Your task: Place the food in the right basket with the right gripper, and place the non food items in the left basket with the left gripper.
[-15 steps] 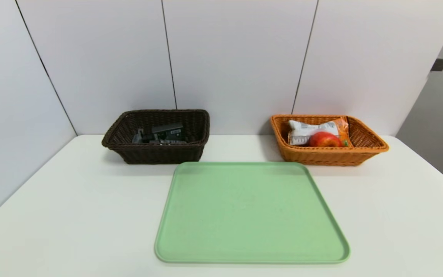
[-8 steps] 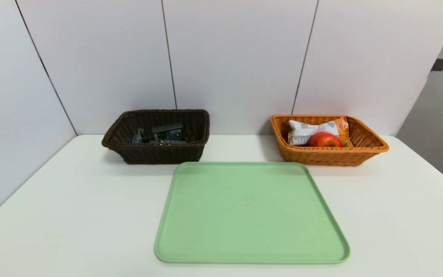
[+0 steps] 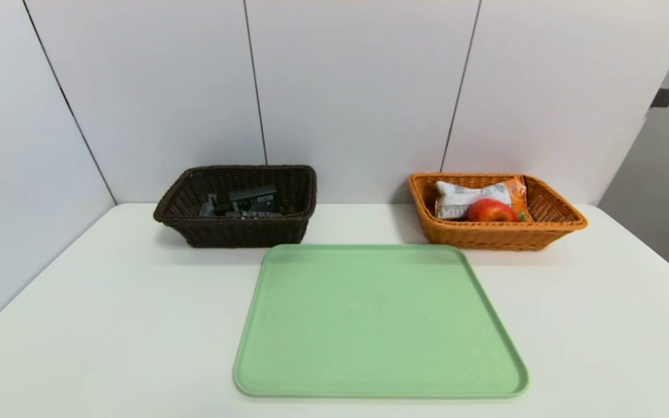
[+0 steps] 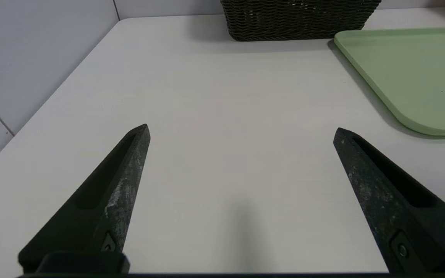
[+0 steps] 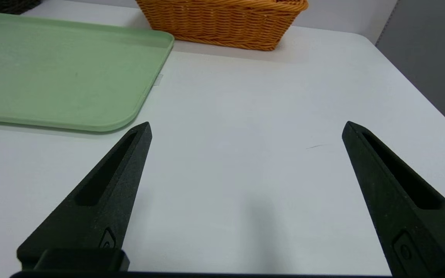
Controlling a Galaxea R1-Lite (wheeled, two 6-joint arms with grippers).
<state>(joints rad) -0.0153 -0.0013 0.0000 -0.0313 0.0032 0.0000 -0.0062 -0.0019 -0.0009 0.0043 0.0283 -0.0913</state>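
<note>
My left gripper (image 4: pixel 242 130) and right gripper (image 5: pixel 248 124) gape wide, empty; sorting seems finished, so I'd best keep both clear.

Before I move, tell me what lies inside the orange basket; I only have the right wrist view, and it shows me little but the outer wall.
Observer: The orange basket holds a red apple and a white-and-orange packet.

Operator: Good. Now report on the left hand; my view doesn't show it.

Observer: The left hand is open over the table, with nothing between its fingers.
</note>
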